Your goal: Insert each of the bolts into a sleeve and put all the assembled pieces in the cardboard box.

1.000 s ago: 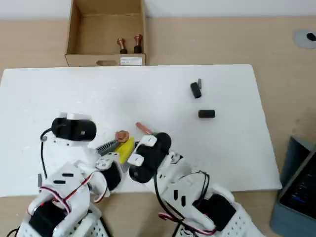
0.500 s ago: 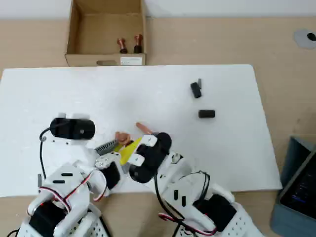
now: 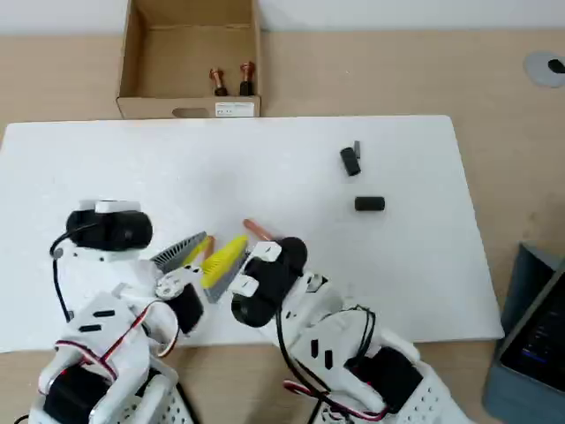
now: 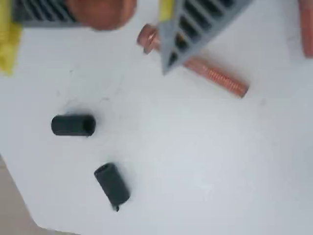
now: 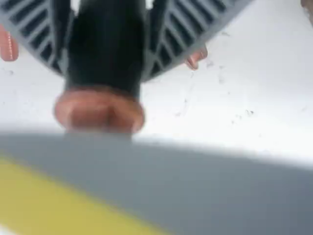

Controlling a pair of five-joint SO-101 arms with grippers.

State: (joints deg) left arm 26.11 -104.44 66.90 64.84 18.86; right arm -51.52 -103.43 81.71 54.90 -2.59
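Copper bolt [image 5: 98, 110] sat in a black sleeve [image 5: 105, 34], pinched by the right hand [image 5: 107, 54] toward the near side of the white counter [image 3: 371, 283].
Only the bolt's head showed at the sleeve's end, so how deep the shank sat could not be told. If it was loose, it could have slid out on the long carry to the cardboard box [image 3: 132, 53], which stood well apart and already held two assembled pieces [image 3: 231, 79]. The left hand [image 3: 221, 244] was spread, with one grey-and-yellow finger just beside that head. Any swing by either arm could have knocked the bolt askew or out. A loose bolt [image 4: 195, 66] lay near both hands and might have been swept along the counter, toward the spare sleeve [image 4: 73, 125] and the second spare sleeve [image 4: 112, 183] farther out.
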